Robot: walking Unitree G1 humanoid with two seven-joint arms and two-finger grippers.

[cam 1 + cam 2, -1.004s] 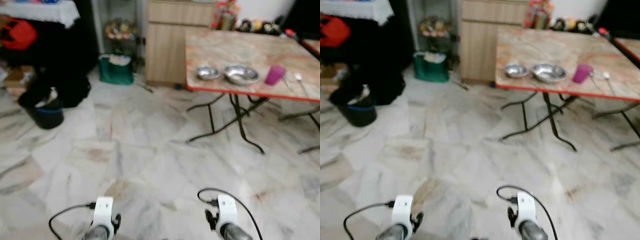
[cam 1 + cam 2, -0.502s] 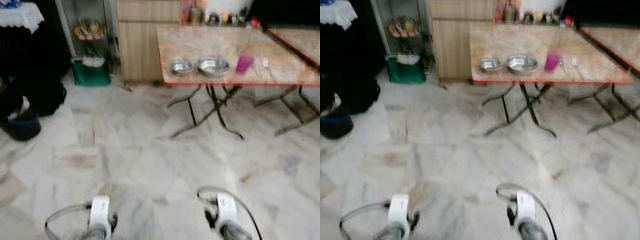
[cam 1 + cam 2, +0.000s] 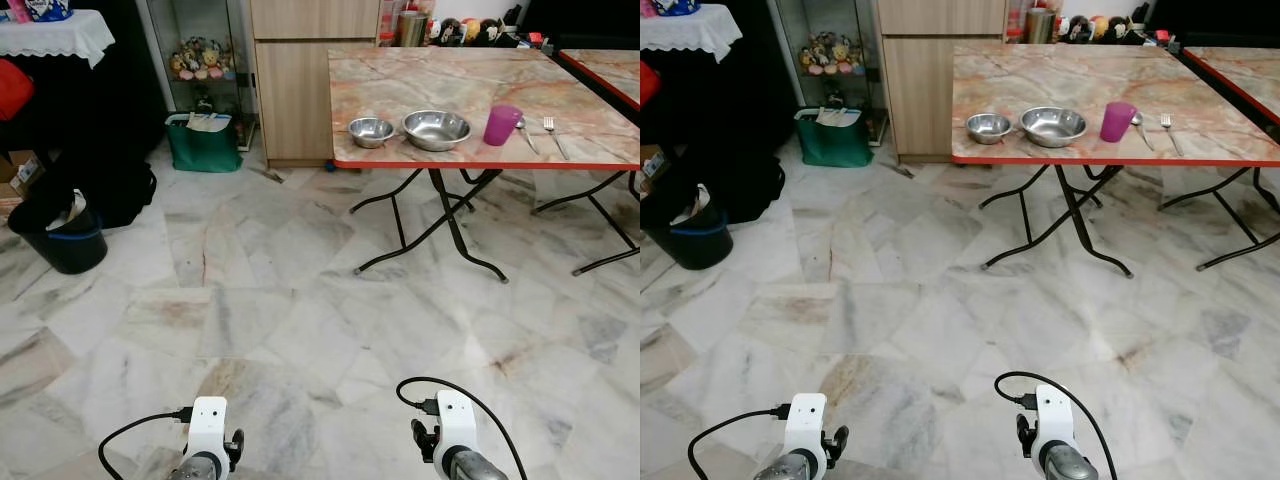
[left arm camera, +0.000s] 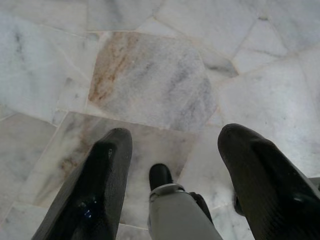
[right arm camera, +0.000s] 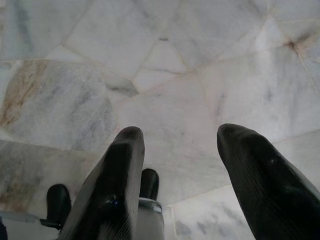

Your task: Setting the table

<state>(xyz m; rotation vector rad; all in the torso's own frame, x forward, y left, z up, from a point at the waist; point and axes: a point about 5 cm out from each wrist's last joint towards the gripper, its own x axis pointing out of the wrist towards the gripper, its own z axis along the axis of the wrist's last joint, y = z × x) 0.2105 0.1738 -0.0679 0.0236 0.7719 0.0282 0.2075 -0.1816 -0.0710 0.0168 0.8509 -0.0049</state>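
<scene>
A marble-patterned folding table (image 3: pixel 450 80) with a red edge stands ahead to the right. On it sit a small steel bowl (image 3: pixel 371 130), a larger steel bowl (image 3: pixel 436 129), a pink cup (image 3: pixel 501 125), a spoon (image 3: pixel 526 133) and a fork (image 3: pixel 553 135). Both arms hang low at the bottom of the head views, far from the table. My left gripper (image 4: pixel 172 145) is open over the marble floor with nothing between its fingers. My right gripper (image 5: pixel 180 142) is open too, also over bare floor.
A wooden cabinet (image 3: pixel 300 70) stands behind the table's left end. A green bag (image 3: pixel 204 143) and a glass shelf of toys (image 3: pixel 198 62) are to its left. A dark bin (image 3: pixel 65 240) sits at far left. A second table's (image 3: pixel 612 75) edge shows at right.
The camera has swung and steadied; the table now sits sharper at upper right. Both arms hang as before, and nothing on the table has moved.
</scene>
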